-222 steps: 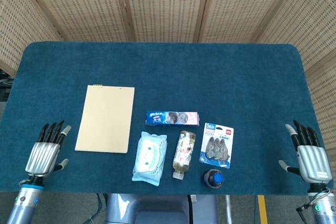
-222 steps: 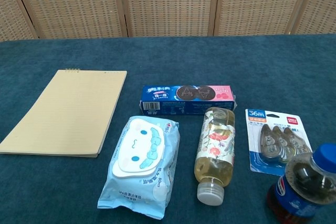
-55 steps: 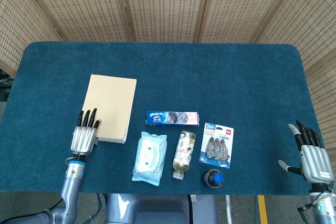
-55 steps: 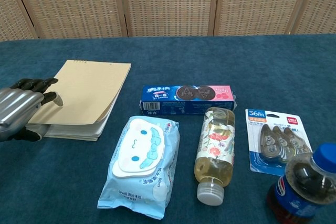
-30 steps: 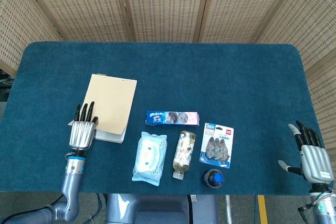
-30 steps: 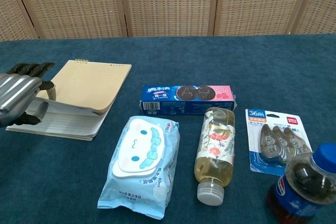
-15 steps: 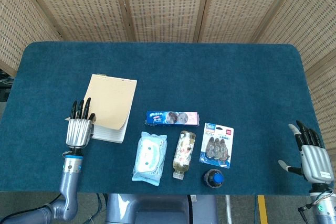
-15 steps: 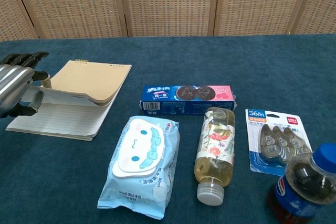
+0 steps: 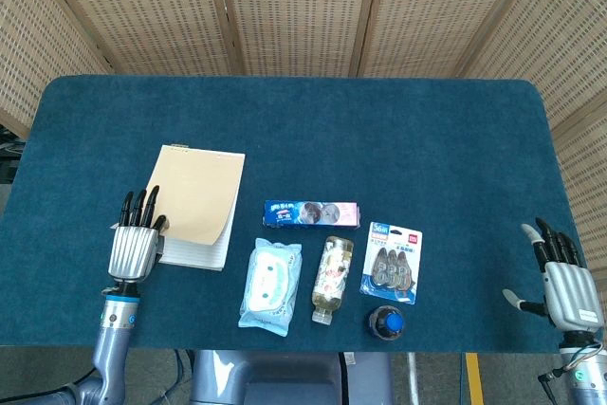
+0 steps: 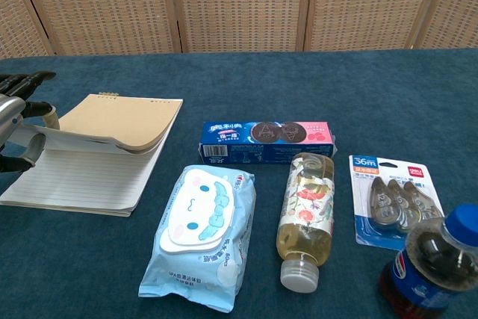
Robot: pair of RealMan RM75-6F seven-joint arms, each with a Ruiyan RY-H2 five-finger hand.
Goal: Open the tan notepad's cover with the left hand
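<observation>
At the left of the head view the tan notepad point(image 9: 194, 204) lies on the blue table point(image 9: 379, 130), bound along its far edge, and its cover point(image 10: 119, 123) is lifted at the near end so that it arches over the lined page point(image 10: 82, 177) seen in the lower left of the chest view. The left hand point(image 9: 134, 239) sits at the pad's near left corner; in the chest view it is cut by the left edge of the frame, and the near left corner of the cover appears to be caught between its thumb and fingers point(image 10: 22, 80), which would explain why the sheet stays raised and curled instead of dropping flat. The binding acts as the hinge, so the cover probably has to be carried further toward the far edge before it will lie fully open. The right hand point(image 9: 561, 284) waits at the lower right of the head view, fingers spread and holding nothing, well apart from everything. Right of the pad lie a blue and pink cookie box point(image 10: 266, 142) showing dark sandwich cookies, its writing too small to read, a pack of wipes point(image 10: 202, 233) with a cartoon face, a flowered bottle point(image 10: 305, 218) on its side, a card of correction tapes point(image 10: 394, 199) printed "36m", and a dark soda bottle point(image 10: 437, 263) with a blue cap.
</observation>
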